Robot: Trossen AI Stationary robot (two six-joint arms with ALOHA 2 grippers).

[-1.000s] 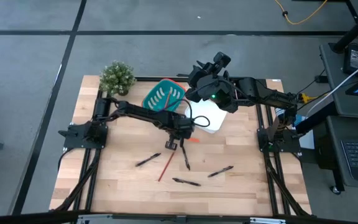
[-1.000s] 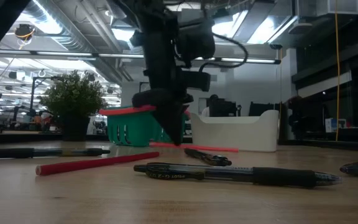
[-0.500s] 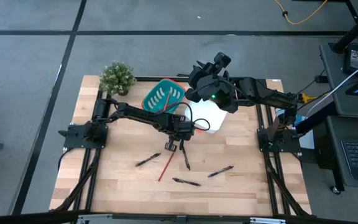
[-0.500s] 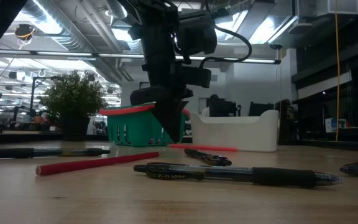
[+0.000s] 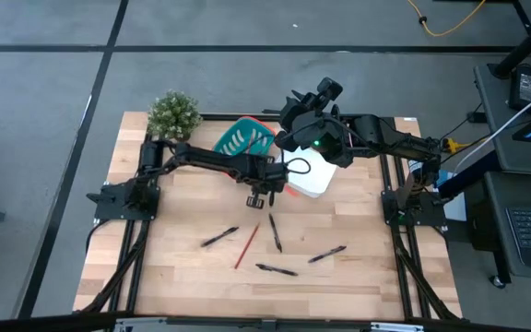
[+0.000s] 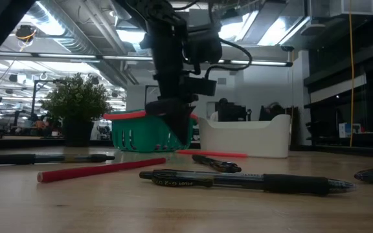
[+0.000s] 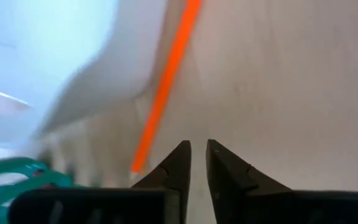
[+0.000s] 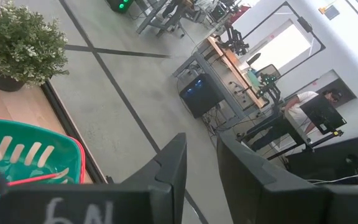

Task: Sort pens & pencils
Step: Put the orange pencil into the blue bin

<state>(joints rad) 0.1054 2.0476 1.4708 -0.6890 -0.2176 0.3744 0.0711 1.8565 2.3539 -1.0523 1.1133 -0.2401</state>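
High view: left gripper [image 5: 259, 200] hovers beside the white bin [image 5: 312, 174], fingers slightly apart, empty.
Pens [image 5: 274, 232] and two pencils [image 5: 247, 244] lie scattered on the table [image 5: 173, 267]; right gripper [image 8: 199, 163], parted, is raised over the bins.

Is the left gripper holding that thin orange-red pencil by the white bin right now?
No. The left gripper holds nothing between its fingers; the thin orange-red pencil lies on the wooden table beside the white bin.

The left tool [image 5: 257, 198] has lifted toward the white bin [image 5: 310, 175].
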